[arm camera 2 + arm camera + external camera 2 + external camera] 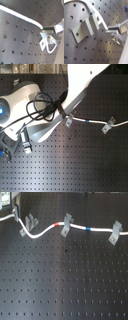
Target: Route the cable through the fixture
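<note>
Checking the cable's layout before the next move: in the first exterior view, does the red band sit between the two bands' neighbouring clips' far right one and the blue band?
No, the cable's red band lies on the first exterior view's left of the blue band.

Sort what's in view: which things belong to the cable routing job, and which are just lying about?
Job: cable; wide two-armed fixture; middle narrow clip; right narrow clip.
Lying about: perforated board.
</note>
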